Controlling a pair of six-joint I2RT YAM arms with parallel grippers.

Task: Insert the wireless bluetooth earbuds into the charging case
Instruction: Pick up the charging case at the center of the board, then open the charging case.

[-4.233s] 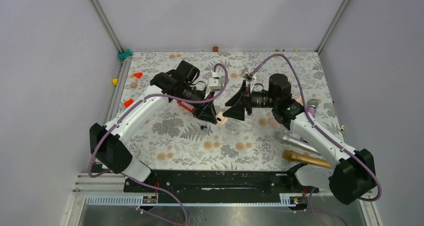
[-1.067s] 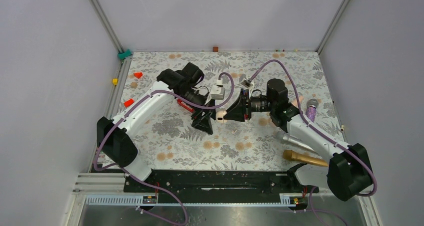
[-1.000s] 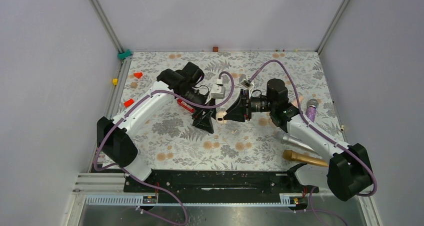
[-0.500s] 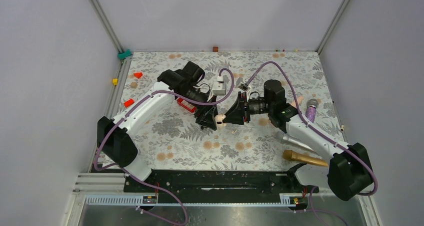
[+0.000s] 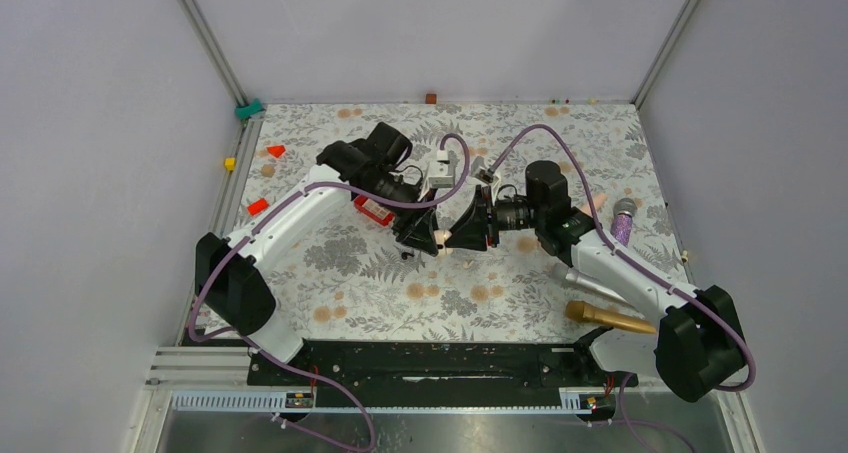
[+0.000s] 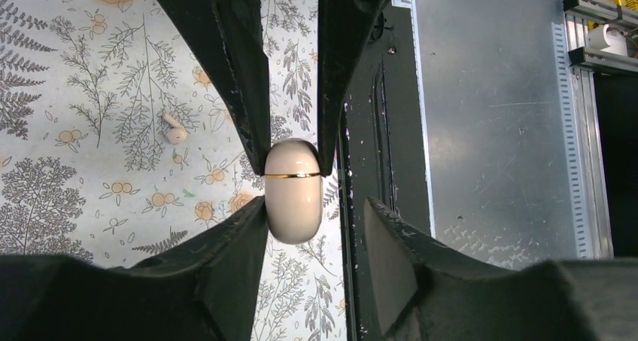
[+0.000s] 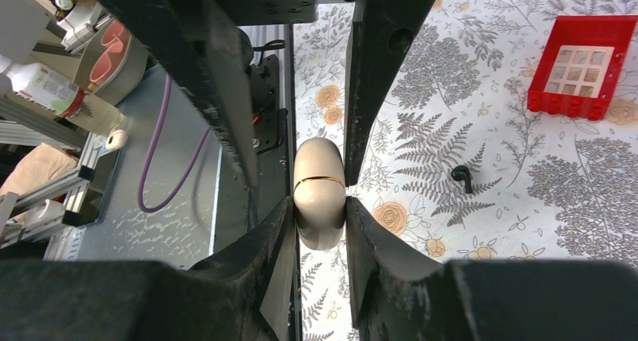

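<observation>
Floral bench (image 5: 330, 293) carries two earbuds (image 6: 174, 134) lying loose; the case (image 7: 320, 194) sits clamped in the right jaws, while the left jaws straddle its far end, apart (one side touching). Closing unevenly could twist it free, dropping it.

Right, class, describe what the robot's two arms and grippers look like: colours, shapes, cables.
The left arm and right arm both have smooth white links joined by bulky black joint housings. A purple cable loops along each arm. The left gripper and right gripper are matte black, each with two flat, wedge-shaped fingers tapering to the tips. A small grey box sits at each wrist.
</observation>
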